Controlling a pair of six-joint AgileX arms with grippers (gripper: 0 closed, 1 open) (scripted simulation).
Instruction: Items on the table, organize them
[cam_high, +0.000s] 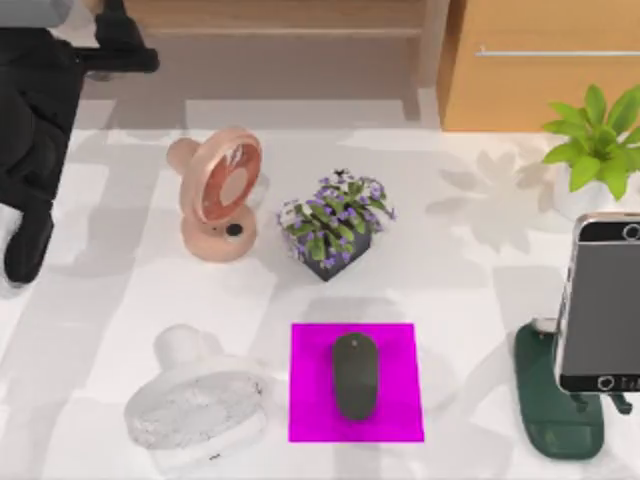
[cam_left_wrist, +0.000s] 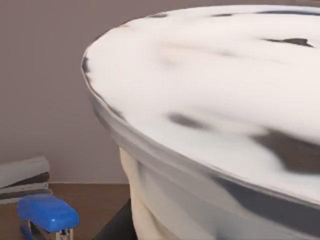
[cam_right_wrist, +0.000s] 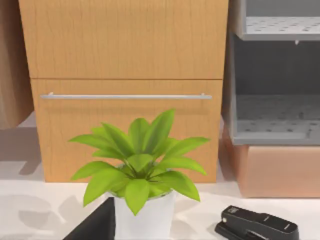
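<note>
The dark grey mouse (cam_high: 355, 375) lies on a magenta pad (cam_high: 356, 382) at the front middle of the white table (cam_high: 470, 300). At the right edge the black-screened smartphone (cam_high: 603, 305) leans upright on a dark green stand (cam_high: 555, 415). In the left wrist view the cup's white lid (cam_left_wrist: 210, 95) is very close, with its beige body (cam_left_wrist: 142, 210) below it. My left arm (cam_high: 35, 130) hangs dark over the far left corner of the table.
A pink fan (cam_high: 218, 190) and a purple-flowered plant (cam_high: 335, 228) stand mid-table, and a white fan (cam_high: 198, 405) lies front left. A green plant (cam_high: 600, 150) (cam_right_wrist: 140, 170) sits back right beside a black stapler (cam_right_wrist: 257, 225), before a wooden cabinet (cam_right_wrist: 125, 75). A blue stapler (cam_left_wrist: 47, 212) is nearby.
</note>
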